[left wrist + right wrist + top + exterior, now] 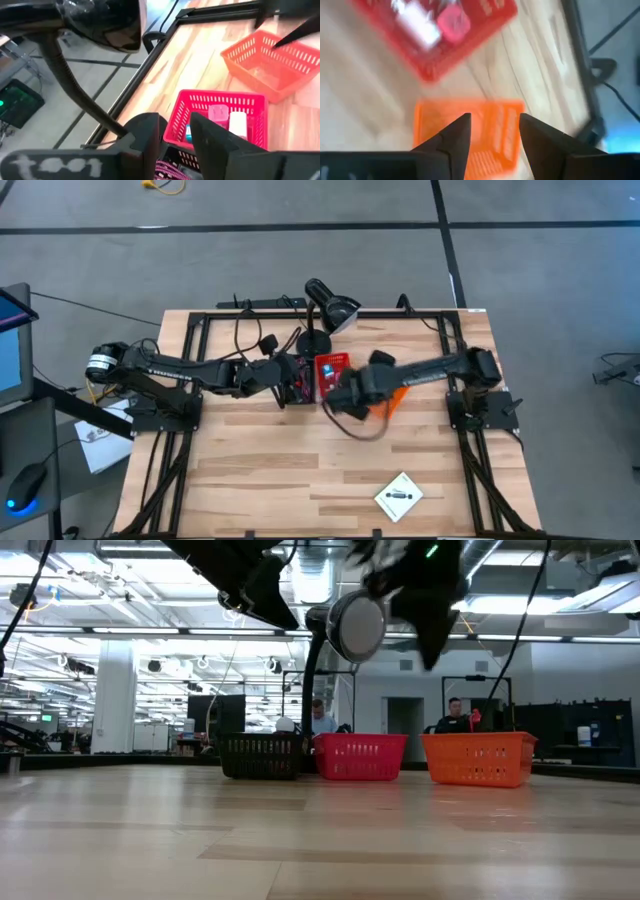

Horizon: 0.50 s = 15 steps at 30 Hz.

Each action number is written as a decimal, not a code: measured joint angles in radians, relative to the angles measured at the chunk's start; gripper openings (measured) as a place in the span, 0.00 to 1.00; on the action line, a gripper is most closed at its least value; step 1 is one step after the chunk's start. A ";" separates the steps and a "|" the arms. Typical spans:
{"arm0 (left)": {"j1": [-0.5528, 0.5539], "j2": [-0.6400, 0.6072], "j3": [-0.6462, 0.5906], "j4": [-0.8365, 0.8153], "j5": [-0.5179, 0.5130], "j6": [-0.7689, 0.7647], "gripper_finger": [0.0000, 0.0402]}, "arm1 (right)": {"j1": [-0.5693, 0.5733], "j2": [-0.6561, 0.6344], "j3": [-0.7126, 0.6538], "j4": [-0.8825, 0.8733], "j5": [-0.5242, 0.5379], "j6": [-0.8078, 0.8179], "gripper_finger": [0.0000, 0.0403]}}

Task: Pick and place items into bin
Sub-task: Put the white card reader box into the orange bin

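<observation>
1. White square card (399, 497) lies flat on desk (260, 470), near front edge, turned diamond-wise; its black mark runs roughly left-right.
2. Right fingers (490, 137) parted, empty, over orange basket (470, 135).
3. Left fingers (175, 135) narrow gap, empty, near red basket (220, 107) holding white-pink piece (237, 123).

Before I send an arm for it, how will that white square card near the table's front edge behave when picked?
The white square card lies flat on the wooden table, so it probably offers little edge to pinch. It looks thin: likely light, and may slide when nudged.
</observation>
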 joint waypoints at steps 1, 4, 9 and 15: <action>0.000 0.000 0.000 -0.008 0.000 -0.003 0.25 | 0.029 -0.017 0.000 -0.040 0.003 0.025 0.40; 0.000 0.000 0.000 -0.024 0.006 -0.013 0.25 | 0.119 -0.069 -0.006 -0.102 0.005 0.120 0.39; -0.001 0.000 0.000 -0.037 0.010 -0.045 0.25 | 0.306 -0.201 -0.009 -0.085 0.050 0.271 0.37; -0.001 0.000 0.000 0.004 0.208 -0.107 0.25 | 0.548 -0.273 -0.031 -0.097 0.201 0.602 0.37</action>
